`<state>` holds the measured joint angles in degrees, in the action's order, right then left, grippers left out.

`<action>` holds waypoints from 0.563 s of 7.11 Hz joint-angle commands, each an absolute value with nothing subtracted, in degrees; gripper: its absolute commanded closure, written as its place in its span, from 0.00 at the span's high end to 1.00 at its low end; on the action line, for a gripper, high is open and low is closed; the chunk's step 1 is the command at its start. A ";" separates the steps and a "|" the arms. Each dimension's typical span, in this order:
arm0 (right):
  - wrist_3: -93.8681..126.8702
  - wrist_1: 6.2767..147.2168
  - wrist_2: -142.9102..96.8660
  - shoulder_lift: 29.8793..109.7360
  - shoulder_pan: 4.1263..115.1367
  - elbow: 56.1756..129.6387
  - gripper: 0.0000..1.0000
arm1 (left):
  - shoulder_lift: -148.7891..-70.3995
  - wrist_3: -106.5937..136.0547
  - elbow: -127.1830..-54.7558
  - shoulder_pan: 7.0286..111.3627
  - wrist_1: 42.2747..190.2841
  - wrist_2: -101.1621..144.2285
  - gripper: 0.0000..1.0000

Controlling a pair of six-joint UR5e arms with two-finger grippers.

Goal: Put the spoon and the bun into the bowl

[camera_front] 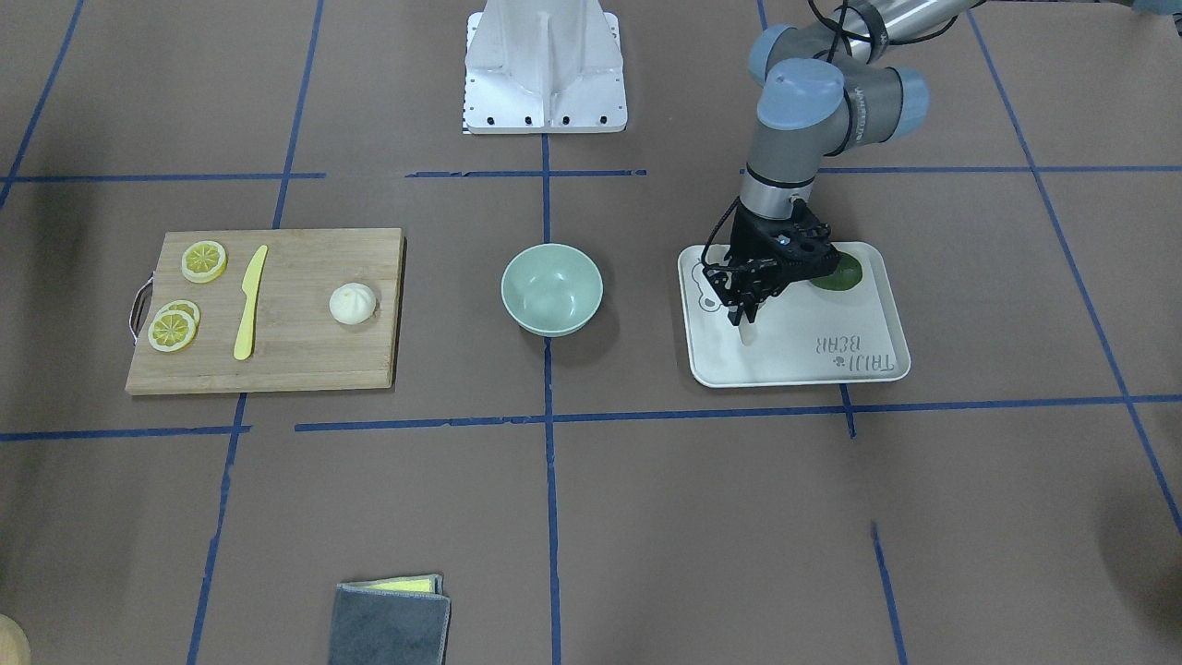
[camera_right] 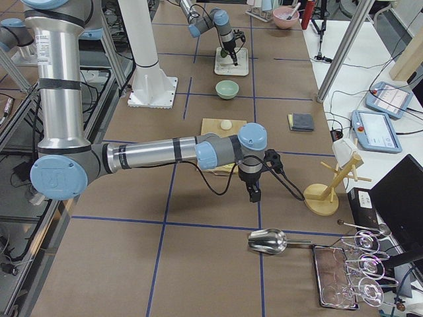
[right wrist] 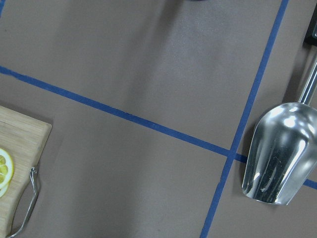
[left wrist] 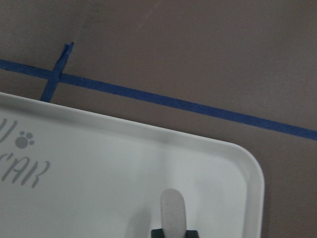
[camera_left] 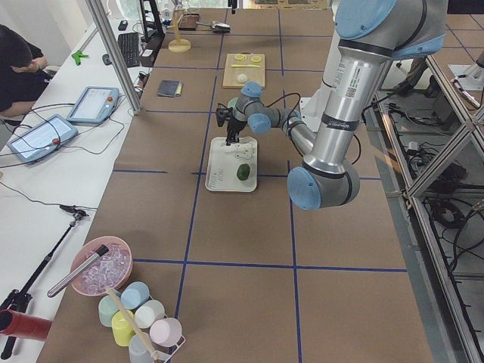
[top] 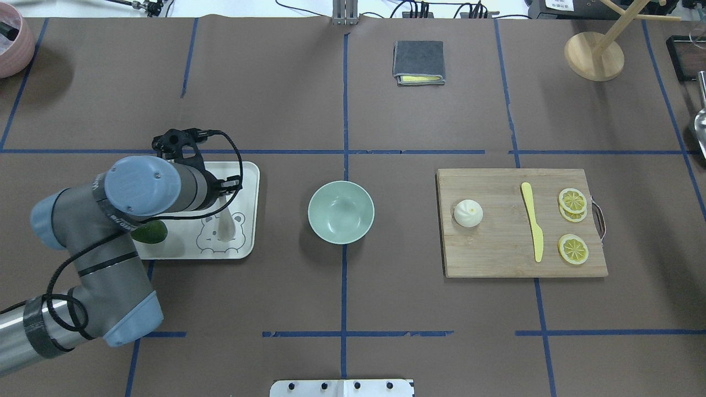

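Observation:
My left gripper (camera_front: 744,314) stands over the white bear-print tray (camera_front: 794,319) and is shut on the off-white spoon (camera_front: 747,332). The spoon's end sticks out past the fingers in the left wrist view (left wrist: 173,210), near the tray's corner. The mint-green bowl (camera_front: 552,288) stands empty at the table's middle, apart from the tray. The white pleated bun (camera_front: 353,303) sits on the wooden cutting board (camera_front: 295,360). My right gripper (camera_right: 254,193) shows only in the exterior right view, low over the table beyond the board; it is open.
A yellow plastic knife (camera_front: 249,300) and lemon slices (camera_front: 204,260) lie on the board. A green avocado half (camera_front: 838,272) lies on the tray. A grey and yellow folded cloth (camera_front: 390,619) lies at the operators' side. A metal scoop (right wrist: 280,153) lies near my right gripper.

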<state>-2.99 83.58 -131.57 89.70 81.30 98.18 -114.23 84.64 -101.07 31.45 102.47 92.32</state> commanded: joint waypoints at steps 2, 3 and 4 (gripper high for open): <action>-2.99 83.58 -131.48 89.65 81.39 98.17 1.00 | -130.82 94.19 -95.23 30.68 87.46 92.46 0.00; -2.99 83.58 -131.48 89.65 81.39 98.17 1.00 | -135.22 97.00 -90.57 30.24 87.45 92.46 0.00; -2.99 83.58 -131.48 89.65 81.47 98.17 1.00 | -138.40 99.29 -87.48 29.02 87.45 92.46 0.00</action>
<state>-2.99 83.58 -131.49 89.65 81.42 98.17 -133.85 96.22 -91.74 30.10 87.90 92.45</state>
